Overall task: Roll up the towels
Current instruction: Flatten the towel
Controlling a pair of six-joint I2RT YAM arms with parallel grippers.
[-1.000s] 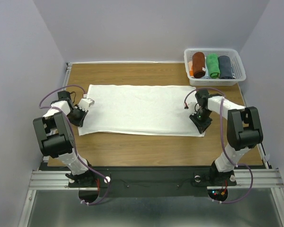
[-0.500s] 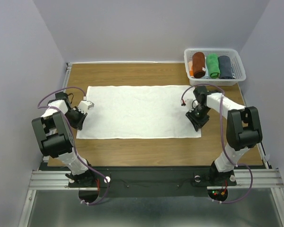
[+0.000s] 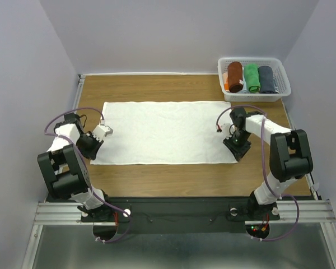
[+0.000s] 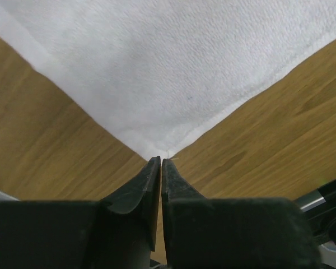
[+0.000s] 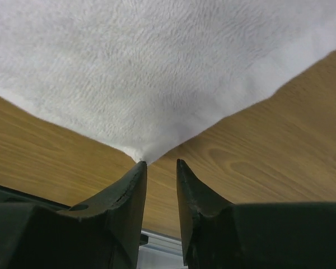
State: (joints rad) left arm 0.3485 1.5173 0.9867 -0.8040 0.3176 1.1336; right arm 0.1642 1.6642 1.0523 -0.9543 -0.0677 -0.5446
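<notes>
The white towel (image 3: pixel 165 131) lies spread flat on the wooden table (image 3: pixel 157 174). My left gripper (image 3: pixel 91 148) is at its near left corner. In the left wrist view the jaws (image 4: pixel 161 159) are shut, with the tip of the towel's (image 4: pixel 173 61) corner pinched at the fingertips. My right gripper (image 3: pixel 238 150) is at the near right corner. In the right wrist view it (image 5: pixel 161 162) stands slightly open, and the towel's (image 5: pixel 157 67) corner lies just off the left fingertip, not held. The dark blue-grey towel (image 3: pixel 266 79) sits rolled in the basket.
A white basket (image 3: pixel 254 96) stands at the far right corner. It also holds a rolled rust-brown towel (image 3: pixel 234 77) and a rolled green towel (image 3: pixel 251 78). Purple walls close in the table on three sides. The arm bases sit on a metal rail at the near edge.
The towel's near edge has been pulled straight and square. The left arm has risen slightly and moved back towards the near side, and the right gripper has shifted slightly at its corner.
</notes>
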